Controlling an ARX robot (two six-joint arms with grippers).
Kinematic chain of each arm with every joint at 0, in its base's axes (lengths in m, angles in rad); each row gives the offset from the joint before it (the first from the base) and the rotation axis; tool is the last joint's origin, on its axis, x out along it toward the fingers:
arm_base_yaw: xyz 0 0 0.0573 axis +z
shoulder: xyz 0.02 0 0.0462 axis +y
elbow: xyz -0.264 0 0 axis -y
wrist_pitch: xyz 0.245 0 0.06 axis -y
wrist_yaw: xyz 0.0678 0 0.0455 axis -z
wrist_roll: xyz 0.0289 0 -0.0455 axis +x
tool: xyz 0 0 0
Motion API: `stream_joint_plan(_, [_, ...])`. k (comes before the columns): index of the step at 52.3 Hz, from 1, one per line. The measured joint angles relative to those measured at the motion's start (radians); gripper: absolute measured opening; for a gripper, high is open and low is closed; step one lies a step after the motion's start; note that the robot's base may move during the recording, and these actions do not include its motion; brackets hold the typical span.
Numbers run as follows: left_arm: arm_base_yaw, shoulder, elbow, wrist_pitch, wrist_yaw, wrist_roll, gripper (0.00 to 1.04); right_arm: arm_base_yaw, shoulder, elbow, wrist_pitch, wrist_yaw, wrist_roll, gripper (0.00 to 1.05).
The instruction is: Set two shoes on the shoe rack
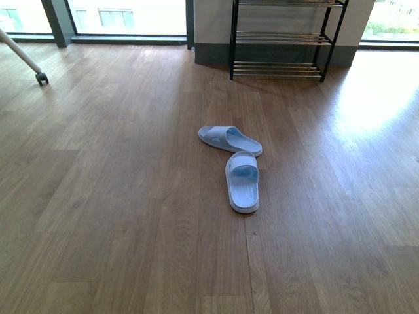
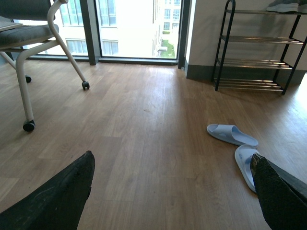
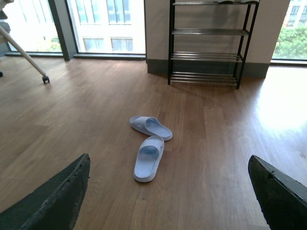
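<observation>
Two pale blue slide slippers lie on the wooden floor in the middle of the front view. The near slipper (image 1: 243, 182) points away from me, and the far slipper (image 1: 229, 139) lies crosswise just behind it, almost touching. The shoe rack (image 1: 286, 38) stands against the far wall, its chrome rod tiers bare where they show in the front view. A grey sneaker (image 2: 284, 5) shows on an upper tier in the left wrist view. My left gripper (image 2: 172, 165) hangs open above the floor, the near slipper (image 2: 245, 165) by one finger. My right gripper (image 3: 169, 167) is open, the slippers (image 3: 147, 157) ahead of it. Neither arm shows in the front view.
A chair with white legs on castors (image 2: 29, 126) stands at the left, one castor (image 1: 42, 79) showing in the front view. Tall windows (image 1: 127, 16) run along the far wall. Bare wooden floor (image 1: 131, 196) surrounds the slippers.
</observation>
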Motion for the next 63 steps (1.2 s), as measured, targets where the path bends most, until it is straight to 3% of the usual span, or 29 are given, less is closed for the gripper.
stream_joint_plan(63, [0.000, 0.000, 0.000, 0.000, 0.001, 0.001, 0.95, 0.000, -0.001, 0.000, 0.000, 0.001, 0.000, 0.96])
